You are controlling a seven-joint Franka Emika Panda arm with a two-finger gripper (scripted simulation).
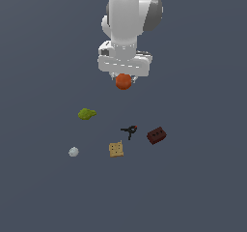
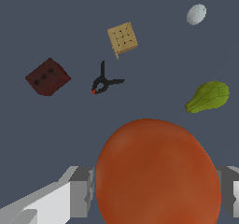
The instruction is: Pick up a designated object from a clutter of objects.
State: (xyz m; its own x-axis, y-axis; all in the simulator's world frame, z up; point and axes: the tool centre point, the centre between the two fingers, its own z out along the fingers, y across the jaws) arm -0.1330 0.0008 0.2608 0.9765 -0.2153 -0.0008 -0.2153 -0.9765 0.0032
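The smooth orange-red ball (image 1: 123,81) sits between my gripper's (image 1: 124,79) fingers, right under the white hand. In the wrist view the ball (image 2: 158,171) fills the frame's lower part, with a grey fingertip (image 2: 81,190) pressed on each side. The gripper is shut on it. The ball appears lifted above the floor, apart from the other items.
On the dark floor lie a lumpy green blob (image 1: 87,113), a grey-white ball (image 1: 73,152), a tan holed cracker (image 1: 116,149), a black clamp (image 1: 129,129) and a dark red-brown brick (image 1: 157,135). They also show in the wrist view.
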